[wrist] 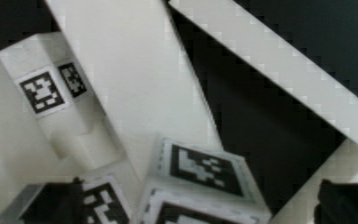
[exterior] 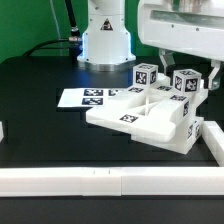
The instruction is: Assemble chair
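The chair parts (exterior: pixel 150 115) are glossy white blocks and slabs with black-and-white tags, clustered at the exterior view's right of the table. Two tagged cubes (exterior: pixel 160 76) stand up from the cluster. My gripper (exterior: pixel 180 66) hangs just above them, its white body filling the upper right. In the wrist view my gripper (wrist: pixel 197 205) is open. Its dark fingertips (wrist: pixel 51 203) stand wide apart on either side of a tagged white part (wrist: pixel 208 168), apart from it. A long white slab (wrist: pixel 131 80) and a slanted bar (wrist: pixel 282 60) lie beyond it.
The marker board (exterior: pixel 88 97) lies flat at the exterior view's left of the cluster. A long white rail (exterior: pixel 100 181) runs along the front edge and another (exterior: pixel 212 138) along the right side. The robot base (exterior: pixel 106 40) stands at the back.
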You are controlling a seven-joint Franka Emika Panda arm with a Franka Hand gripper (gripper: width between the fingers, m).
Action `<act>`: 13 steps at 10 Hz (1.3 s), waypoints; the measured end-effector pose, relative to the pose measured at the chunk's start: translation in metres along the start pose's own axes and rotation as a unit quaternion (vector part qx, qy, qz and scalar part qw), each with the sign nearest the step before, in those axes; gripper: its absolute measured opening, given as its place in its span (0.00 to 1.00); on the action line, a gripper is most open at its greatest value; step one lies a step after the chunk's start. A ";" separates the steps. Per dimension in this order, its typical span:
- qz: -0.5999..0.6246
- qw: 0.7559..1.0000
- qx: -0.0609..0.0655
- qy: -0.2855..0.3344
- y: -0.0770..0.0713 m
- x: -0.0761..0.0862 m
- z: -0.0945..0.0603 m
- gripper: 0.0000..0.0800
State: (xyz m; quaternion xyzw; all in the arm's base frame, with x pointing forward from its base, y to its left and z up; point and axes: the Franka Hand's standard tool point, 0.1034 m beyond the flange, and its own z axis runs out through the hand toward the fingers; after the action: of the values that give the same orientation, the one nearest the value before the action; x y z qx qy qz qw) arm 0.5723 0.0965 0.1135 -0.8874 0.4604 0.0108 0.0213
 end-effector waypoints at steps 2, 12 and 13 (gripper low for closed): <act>-0.082 0.997 0.000 0.000 0.000 0.000 0.000 0.81; -0.478 0.878 -0.024 0.004 0.004 0.002 0.000 0.81; -0.507 0.861 -0.024 0.003 0.004 0.003 0.001 0.71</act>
State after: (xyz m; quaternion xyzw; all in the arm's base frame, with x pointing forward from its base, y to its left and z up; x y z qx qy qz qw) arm 0.5707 0.0914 0.1124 -0.9985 -0.0540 0.0068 0.0009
